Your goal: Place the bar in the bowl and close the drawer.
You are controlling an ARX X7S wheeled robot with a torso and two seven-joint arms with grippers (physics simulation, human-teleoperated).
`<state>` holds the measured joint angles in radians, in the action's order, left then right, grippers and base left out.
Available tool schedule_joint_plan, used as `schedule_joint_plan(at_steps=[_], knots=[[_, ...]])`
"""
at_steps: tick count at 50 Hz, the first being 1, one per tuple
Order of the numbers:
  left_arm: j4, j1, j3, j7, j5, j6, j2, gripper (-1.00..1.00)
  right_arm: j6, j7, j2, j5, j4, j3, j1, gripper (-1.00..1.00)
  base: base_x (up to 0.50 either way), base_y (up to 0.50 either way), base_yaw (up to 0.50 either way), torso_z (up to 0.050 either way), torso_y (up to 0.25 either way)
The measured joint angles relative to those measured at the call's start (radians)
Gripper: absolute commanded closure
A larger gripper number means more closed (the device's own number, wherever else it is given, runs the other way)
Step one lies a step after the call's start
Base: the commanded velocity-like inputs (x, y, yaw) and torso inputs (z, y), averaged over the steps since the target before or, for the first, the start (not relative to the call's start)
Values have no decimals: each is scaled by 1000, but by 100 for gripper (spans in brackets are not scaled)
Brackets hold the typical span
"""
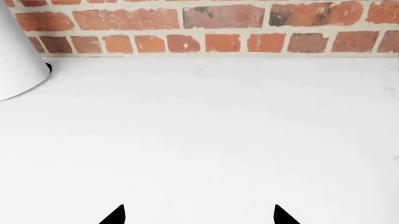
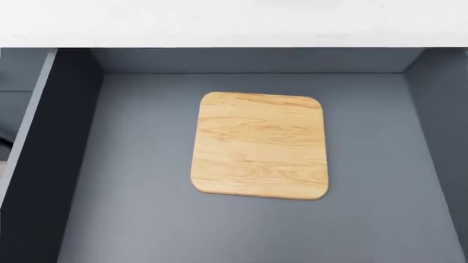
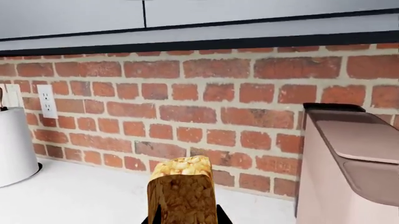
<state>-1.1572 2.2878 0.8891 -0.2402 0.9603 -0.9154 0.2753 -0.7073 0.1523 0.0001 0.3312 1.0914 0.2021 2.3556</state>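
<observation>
In the right wrist view my right gripper point(image 3: 182, 215) is shut on the bar point(image 3: 182, 186), a grainy tan-golden piece that stands up between the black fingertips, above the white counter point(image 3: 81, 196). In the left wrist view my left gripper point(image 1: 199, 215) is open and empty over the white counter point(image 1: 206, 130); only its two black fingertips show. The head view looks down into the open slate-grey drawer point(image 2: 124, 164), which holds a light-wood cutting board point(image 2: 260, 145). Neither gripper shows in the head view. The bowl is out of view. The drawer's handle is out of view.
A brick wall point(image 3: 206, 102) backs the counter. A white paper-towel roll point(image 3: 16, 144) stands by a wall outlet point(image 3: 46, 100); it also shows in the left wrist view point(image 1: 18, 60). A beige appliance point(image 3: 349, 172) stands on the counter. Grey cabinets point(image 3: 187, 14) hang above.
</observation>
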Motion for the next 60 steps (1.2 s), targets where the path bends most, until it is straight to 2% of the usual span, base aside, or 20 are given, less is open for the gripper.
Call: schedule_joint_plan(at_steps=[23, 24, 46, 60], knots=[[12, 2, -23, -12, -5, -11, 6, -100, -14, -19, 0, -6, -4, 15, -2, 100, 0, 0, 0, 0, -10], [12, 2, -23, -12, -5, -11, 5, -100, -16, -21, 0, -5, -2, 18, -2, -100, 0, 0, 0, 0, 0], [27, -9, -37, -19, -16, -14, 10, -100, -47, -40, 0, -17, 8, 43, 0, -100, 0, 0, 0, 0, 0], [67, -16, -45, -38, -17, -29, 21, -100, -110, -19, 0, -97, -61, -28, 0, -100, 0, 0, 0, -7, 240]])
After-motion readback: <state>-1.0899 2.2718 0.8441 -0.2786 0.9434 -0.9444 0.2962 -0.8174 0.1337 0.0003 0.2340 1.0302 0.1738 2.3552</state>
